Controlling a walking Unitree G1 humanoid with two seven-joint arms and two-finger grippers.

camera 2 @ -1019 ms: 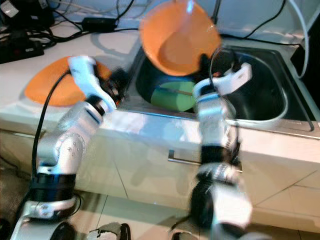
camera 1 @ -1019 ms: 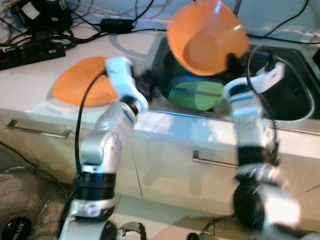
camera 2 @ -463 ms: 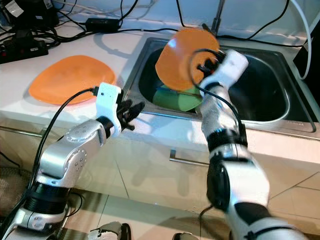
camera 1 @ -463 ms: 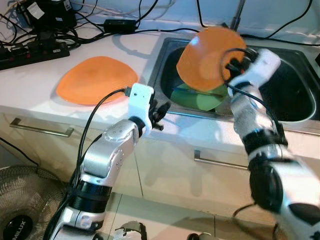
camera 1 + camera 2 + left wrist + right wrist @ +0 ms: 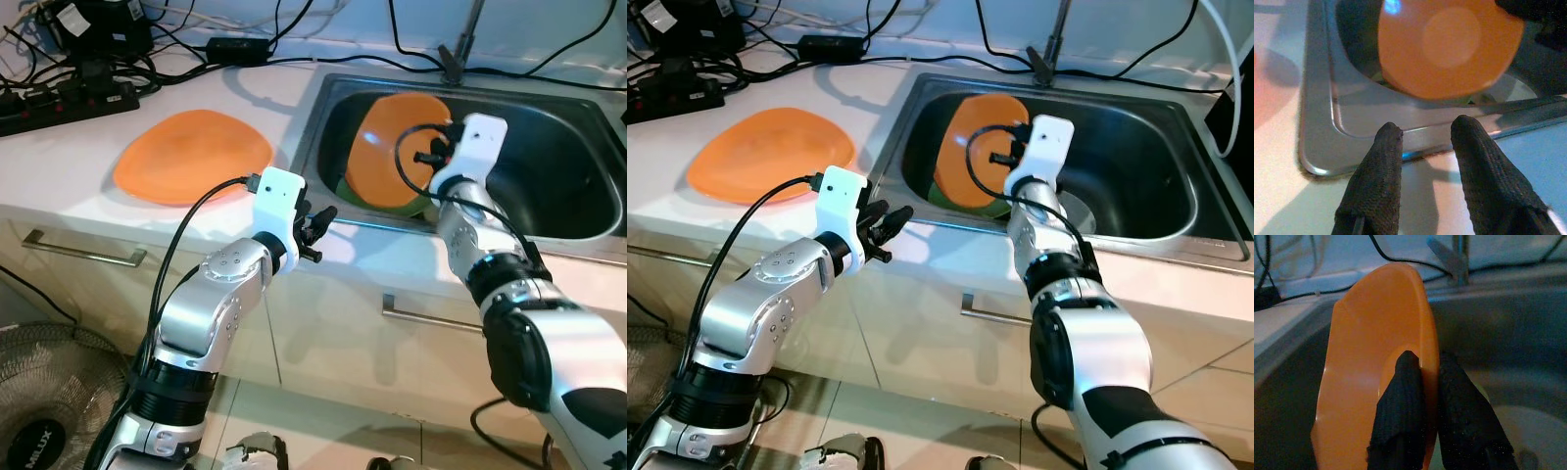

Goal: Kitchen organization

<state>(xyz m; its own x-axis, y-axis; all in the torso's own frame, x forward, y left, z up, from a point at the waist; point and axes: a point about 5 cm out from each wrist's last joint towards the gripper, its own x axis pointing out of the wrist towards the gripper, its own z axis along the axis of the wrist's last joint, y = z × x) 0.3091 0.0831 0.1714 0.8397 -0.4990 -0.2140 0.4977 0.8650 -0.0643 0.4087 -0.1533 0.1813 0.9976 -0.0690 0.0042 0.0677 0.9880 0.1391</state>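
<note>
The orange bowl (image 5: pixel 392 164) stands on edge inside the stainless steel sink (image 5: pixel 578 186), pinched at its rim by the right gripper (image 5: pixel 1422 396). One black finger (image 5: pixel 1400 401) lies against the bowl's inner face and the other against its outer wall, the two drawn narrow with only the rim between them. The bowl's hollow faces the robot's left, toward the sink's left wall. It holds nothing.

Just under the gripper and the bowl, on the sink floor, lies a green plate (image 5: pixel 991 209), mostly covered by the bowl so that a thin sliver of it shows. Whether the bowl's lower edge touches it cannot be told. Beyond the gripper, at the back of the sink, the base of a tap (image 5: pixel 458 57) rises from the rim, with black cables trailing across the counter behind it.

The left gripper (image 5: pixel 1422 134) hovers above the counter's front edge, just outside the sink's near left corner, well to the left of the right gripper. Its two fingers (image 5: pixel 1378 176) are spread moderately apart with nothing between them and point toward the bowl.

Farther left of the left gripper, an orange plate (image 5: pixel 191 155) lies flat on the white countertop (image 5: pixel 59 157), nothing on it. Beyond it a black power strip (image 5: pixel 69 98) sits among the tangled cables. Below the counter, a floor fan (image 5: pixel 39 411) stands near the robot's left side; the lettering on its hub is too small to read surely.
</note>
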